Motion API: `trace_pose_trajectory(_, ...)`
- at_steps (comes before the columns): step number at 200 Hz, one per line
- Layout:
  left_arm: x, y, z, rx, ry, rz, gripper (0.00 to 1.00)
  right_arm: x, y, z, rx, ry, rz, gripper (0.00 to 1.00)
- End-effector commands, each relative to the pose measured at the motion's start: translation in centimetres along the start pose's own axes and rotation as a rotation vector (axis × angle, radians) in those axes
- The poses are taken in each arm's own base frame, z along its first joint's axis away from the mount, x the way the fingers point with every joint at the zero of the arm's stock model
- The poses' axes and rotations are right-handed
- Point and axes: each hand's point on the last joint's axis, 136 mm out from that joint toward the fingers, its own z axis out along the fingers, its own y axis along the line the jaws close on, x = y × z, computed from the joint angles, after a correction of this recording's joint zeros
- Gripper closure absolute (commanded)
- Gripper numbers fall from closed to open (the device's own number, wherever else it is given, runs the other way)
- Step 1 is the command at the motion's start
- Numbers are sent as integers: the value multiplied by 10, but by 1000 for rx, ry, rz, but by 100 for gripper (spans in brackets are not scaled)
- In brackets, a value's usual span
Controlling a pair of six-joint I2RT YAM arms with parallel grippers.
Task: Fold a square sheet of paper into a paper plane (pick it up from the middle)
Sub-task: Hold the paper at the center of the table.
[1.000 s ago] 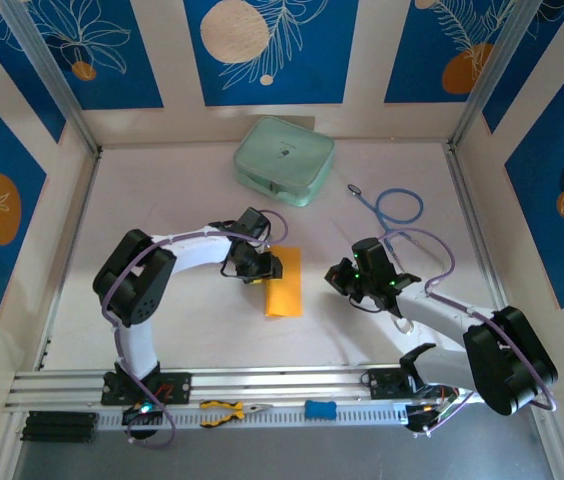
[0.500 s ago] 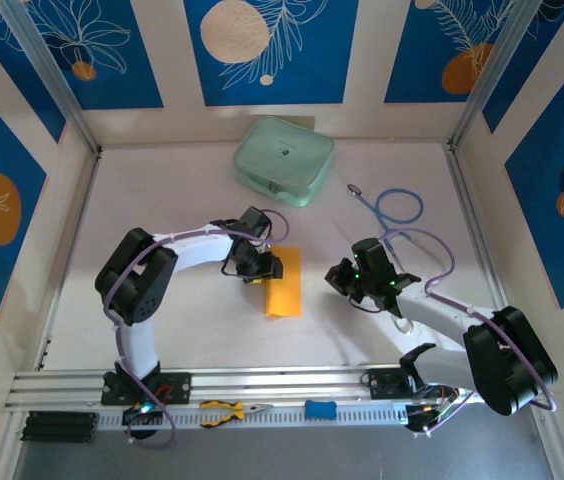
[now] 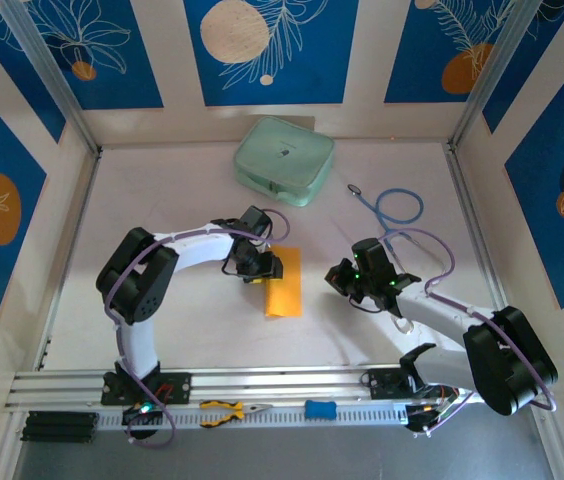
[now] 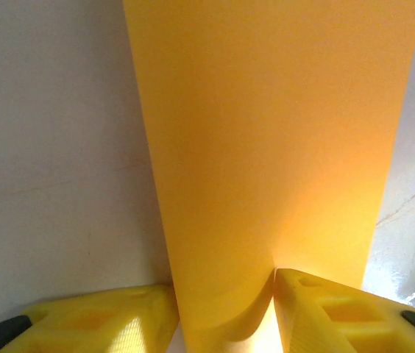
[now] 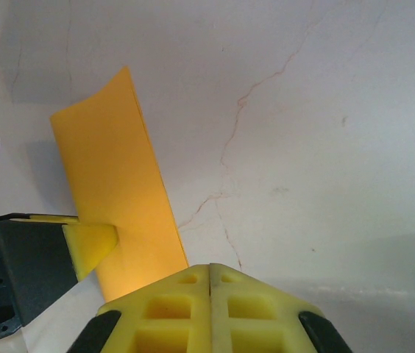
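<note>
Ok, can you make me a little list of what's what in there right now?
paper: orange-yellow, folded over into a strip, on the table
left pincer: straddles the paper's end, grip unclear
right pincer: shut, empty, off to the paper's right
green case: far end of the table
</note>
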Motion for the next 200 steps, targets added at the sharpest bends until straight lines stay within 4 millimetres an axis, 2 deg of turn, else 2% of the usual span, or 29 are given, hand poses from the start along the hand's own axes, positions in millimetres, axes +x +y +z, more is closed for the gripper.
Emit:
trace_pose_trajectory(1,15,52,37,-184,49,3,52,2,4,-2,-20,15,-17,98)
trace_pose_trajectory(50,15,53,37,-183,49,1,52,7,28,9,-88,79,-77,98)
trace_pose_trajectory(85,15,52,37,-182,47,2,52,11,33,19,-76,105,-89,98)
trace_pose_trajectory(128,14,52,37,-180,47,3,52,18,49,30,-117,164,-125,99)
trace_pose_trajectory(178,14,51,37,-174,46,0,52,31,67,56,-125,243,-161,100)
trace_pose_trajectory(200,15,51,38,-175,45,1,52,34,68,66,-104,263,-165,100)
